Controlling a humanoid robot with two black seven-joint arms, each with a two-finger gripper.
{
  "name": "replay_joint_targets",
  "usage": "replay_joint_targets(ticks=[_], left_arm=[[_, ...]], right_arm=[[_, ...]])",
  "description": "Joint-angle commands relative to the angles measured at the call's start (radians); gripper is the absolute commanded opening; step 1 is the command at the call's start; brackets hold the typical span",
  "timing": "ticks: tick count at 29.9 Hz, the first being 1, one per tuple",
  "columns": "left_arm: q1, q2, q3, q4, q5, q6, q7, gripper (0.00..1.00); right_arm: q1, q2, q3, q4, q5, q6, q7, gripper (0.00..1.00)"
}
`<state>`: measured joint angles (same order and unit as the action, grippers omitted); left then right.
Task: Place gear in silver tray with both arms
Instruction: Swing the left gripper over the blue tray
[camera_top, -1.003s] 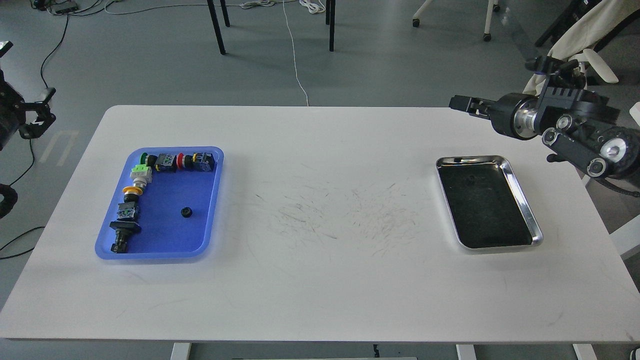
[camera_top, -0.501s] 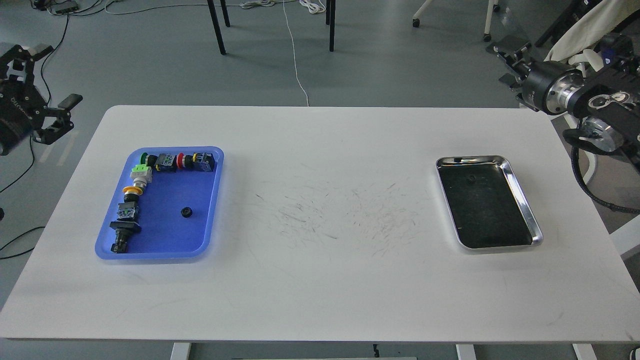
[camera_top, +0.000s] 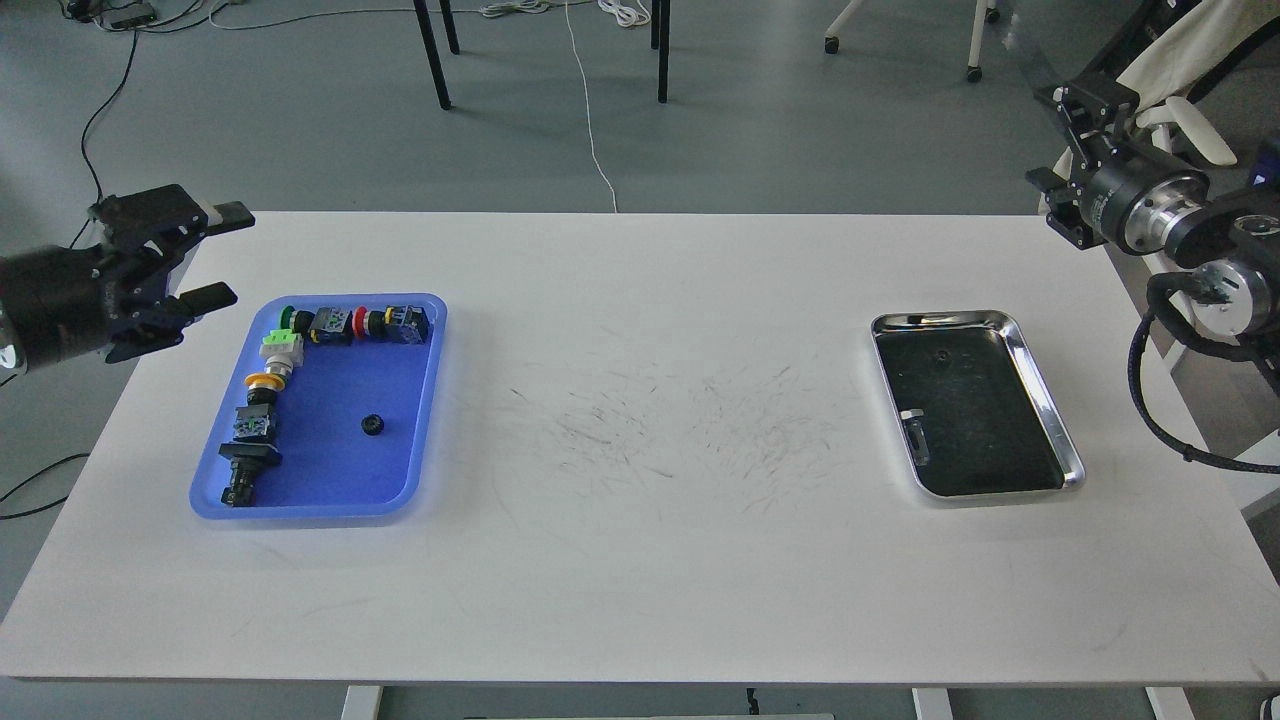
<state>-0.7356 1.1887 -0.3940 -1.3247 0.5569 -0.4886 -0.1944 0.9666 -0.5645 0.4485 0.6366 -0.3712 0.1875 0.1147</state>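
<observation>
A: Head view, nearest first: what lies on the white tabletop (camera_top: 640, 560)?

B: At left, a blue plastic tray (camera_top: 330, 495) holding a small black round gear (camera_top: 373, 424), with a row of push-button switches (camera_top: 262, 400) along its left and far walls. At right, well apart, the shiny rectangular silver tray (camera_top: 1045, 400).

A: And the arms?

B: Left gripper (camera_top: 222, 254) hovers by the table's far left edge, jaws spread, empty. Right gripper (camera_top: 1062, 140) sits beyond the far right corner; its jaws are open, empty.
</observation>
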Motion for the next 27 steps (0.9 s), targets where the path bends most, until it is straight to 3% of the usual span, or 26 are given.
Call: replay_joint_targets(ticks=[1,4,7,22,27], left_arm=[[0.002,-0.012,0.029,-0.007,0.131,0.054,-0.052,0.98],[0.004,-0.049,0.073,-0.027,0.303,0.181,-0.128,0.98],[0.004,-0.063,0.101,-0.041,0.403,0.271,-0.164,0.98],[0.016,-0.201,0.162,-0.019,0.796,0.444,-0.168,0.98],[0.021,-0.235,0.165,0.033,0.873,0.444,-0.172,0.98]], right_arm=[[-0.009,-0.002,0.030,-0.002,0.000,0.000,0.002,0.89],[-0.031,0.000,0.073,-0.006,0.000,-0.002,0.002,0.89],[-0.045,0.002,0.096,-0.005,0.000,-0.002,0.002,0.89],[-0.048,-0.002,0.125,-0.006,0.000,-0.039,0.002,0.89],[-0.046,0.000,0.124,-0.005,0.000,-0.046,0.002,0.89]])
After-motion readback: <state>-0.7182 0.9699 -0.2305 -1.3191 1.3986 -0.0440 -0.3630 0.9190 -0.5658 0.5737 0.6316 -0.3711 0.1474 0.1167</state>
